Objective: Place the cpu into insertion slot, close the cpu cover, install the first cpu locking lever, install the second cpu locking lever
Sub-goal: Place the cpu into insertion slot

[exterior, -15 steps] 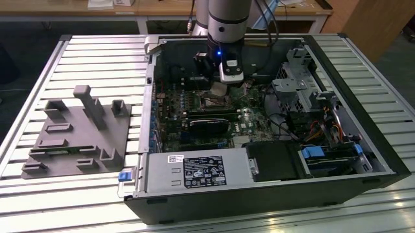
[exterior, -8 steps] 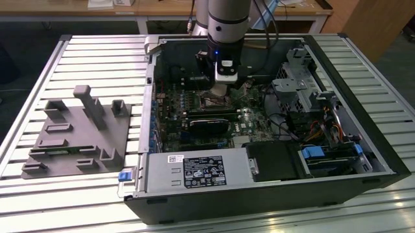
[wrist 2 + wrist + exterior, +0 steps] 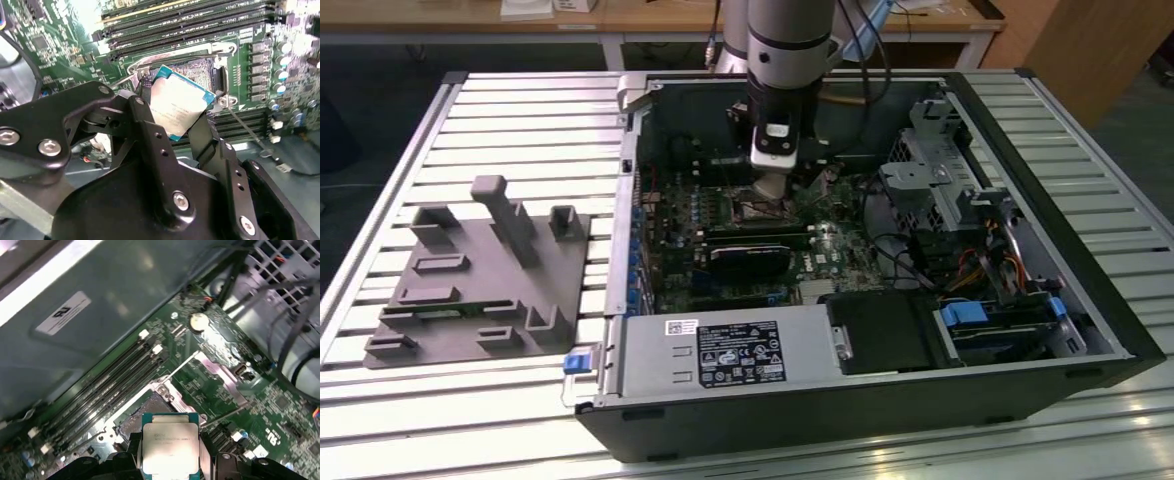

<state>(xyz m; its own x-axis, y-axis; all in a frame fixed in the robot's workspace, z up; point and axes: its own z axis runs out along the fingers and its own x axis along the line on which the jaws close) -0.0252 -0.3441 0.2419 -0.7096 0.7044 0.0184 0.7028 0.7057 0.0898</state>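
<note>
Hand (image 3: pixel 174 116) pinches the cpu (image 3: pixel 170 449) by opposite edges over the insertion slot (image 3: pixel 149 407), a chip I'd judge light, stiff and fragile.

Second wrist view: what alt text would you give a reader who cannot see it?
A black gripper pinches the cpu by its edges, holding it over the insertion slot on a green motherboard, not yet seated. Long black memory slots run beside the socket.

Bright lighting; glare on cpu (image 3: pixel 175 107) (washed pale); computer case (image 3: pixel 854 420) interior shadowed, corners dim.
</note>
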